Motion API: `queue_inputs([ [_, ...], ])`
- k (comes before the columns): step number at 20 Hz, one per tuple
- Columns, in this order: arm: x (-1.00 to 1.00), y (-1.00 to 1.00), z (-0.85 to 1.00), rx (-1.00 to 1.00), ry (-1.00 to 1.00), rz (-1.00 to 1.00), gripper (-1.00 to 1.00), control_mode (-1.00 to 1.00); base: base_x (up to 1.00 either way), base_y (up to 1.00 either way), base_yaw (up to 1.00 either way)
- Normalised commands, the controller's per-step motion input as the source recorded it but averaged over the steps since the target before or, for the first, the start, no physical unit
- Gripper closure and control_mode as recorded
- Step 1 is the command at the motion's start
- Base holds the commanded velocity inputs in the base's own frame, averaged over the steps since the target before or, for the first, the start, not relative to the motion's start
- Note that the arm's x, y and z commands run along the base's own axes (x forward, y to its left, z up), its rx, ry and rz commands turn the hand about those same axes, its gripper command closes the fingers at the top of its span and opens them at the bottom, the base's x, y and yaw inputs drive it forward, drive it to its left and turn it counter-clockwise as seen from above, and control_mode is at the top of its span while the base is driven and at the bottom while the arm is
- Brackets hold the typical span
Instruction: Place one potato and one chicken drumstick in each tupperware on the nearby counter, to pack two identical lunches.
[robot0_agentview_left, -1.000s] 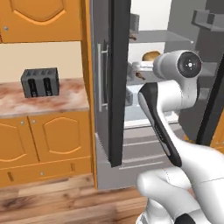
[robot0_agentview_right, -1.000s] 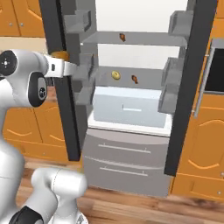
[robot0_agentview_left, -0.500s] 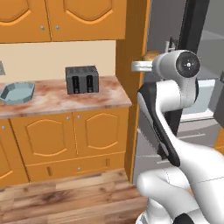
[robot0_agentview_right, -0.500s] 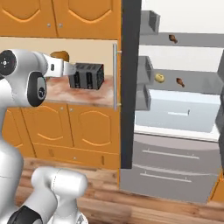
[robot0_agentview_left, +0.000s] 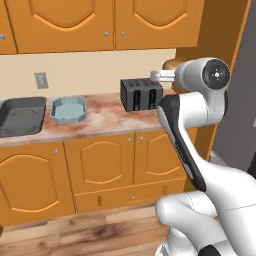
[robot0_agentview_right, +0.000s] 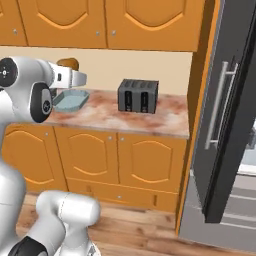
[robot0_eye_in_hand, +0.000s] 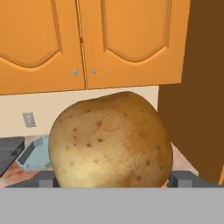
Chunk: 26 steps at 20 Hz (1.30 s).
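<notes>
Hand: gripper (robot0_eye_in_hand: 109, 186) clamped wide on the golden-brown potato (robot0_eye_in_hand: 109, 140), carried high over the counter (robot0_agentview_left: 107, 120), above its right end near the black toaster (robot0_agentview_left: 141, 94).
Potato seen from the base: a brown lump (robot0_agentview_right: 67, 64) at the wrist tip, well clear of the worktop.
Step in hand: carrying the first potato toward a tupperware; nothing packed yet, judging by both containers looking bare.
Next move: swing left along the counter, lower over a container, then release inside its rim.
Containers: two — pale teal tupperware (robot0_agentview_left: 68, 109) mid-worktop, dark grey tray (robot0_agentview_left: 20, 116) just beside it at the left edge.
Potatoes in sight: one.
Drumsticks in sight: none counted.
Toasters: one.
</notes>
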Motion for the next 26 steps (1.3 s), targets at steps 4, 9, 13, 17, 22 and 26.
queue_inputs([
  [4,0.00,0.00,0.00,0.00,0.00,0.00,1.00,1.00,1.00,0.63,0.00],
  [9,0.00,0.00,0.00,0.00,0.00,0.00,1.00,1.00,0.69,0.83,0.00],
  [13,0.00,0.00,0.00,0.00,0.00,0.00,1.00,1.00,0.39,0.89,-0.01],
  [17,0.00,0.00,0.00,0.00,0.00,0.00,1.00,1.00,0.23,0.57,-0.04],
  [22,0.00,0.00,0.00,0.00,0.00,0.00,1.00,1.00,0.23,0.29,-0.07],
  [26,0.00,0.00,0.00,0.00,0.00,0.00,1.00,1.00,0.66,0.25,-0.01],
])
